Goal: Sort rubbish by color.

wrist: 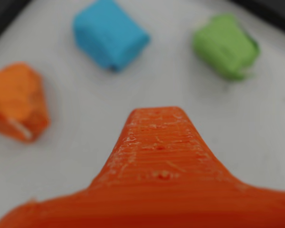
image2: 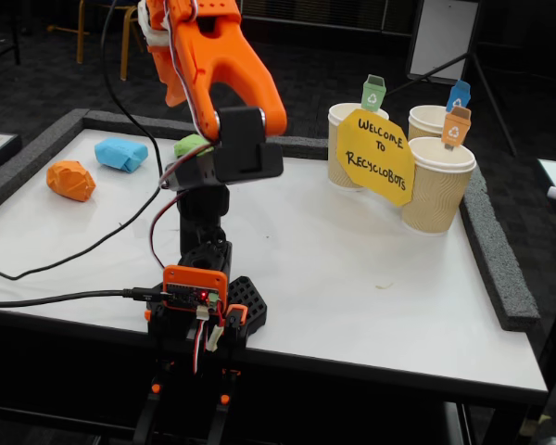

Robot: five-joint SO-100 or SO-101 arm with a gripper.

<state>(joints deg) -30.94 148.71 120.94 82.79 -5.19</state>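
Three lumps of rubbish lie on the white table. The orange lump (wrist: 16,102) (image2: 71,180) is at the left, the light blue one (wrist: 109,33) (image2: 120,153) in the middle, and the green one (wrist: 225,45) (image2: 190,146) at the right, half hidden behind the arm in the fixed view. My gripper (wrist: 156,114) hangs above the table, short of all three lumps and touching none. Only one orange finger shows in the wrist view, with nothing on it. In the fixed view the raised arm (image2: 227,74) covers most of the gripper.
Three tan ribbed cups stand at the table's right: one with a green tag (image2: 352,139), one with a blue tag (image2: 431,120), one with an orange tag (image2: 437,190). A yellow sign (image2: 378,156) leans on them. A grey foam border (image2: 486,250) rims the table. Black cables (image2: 65,255) trail left.
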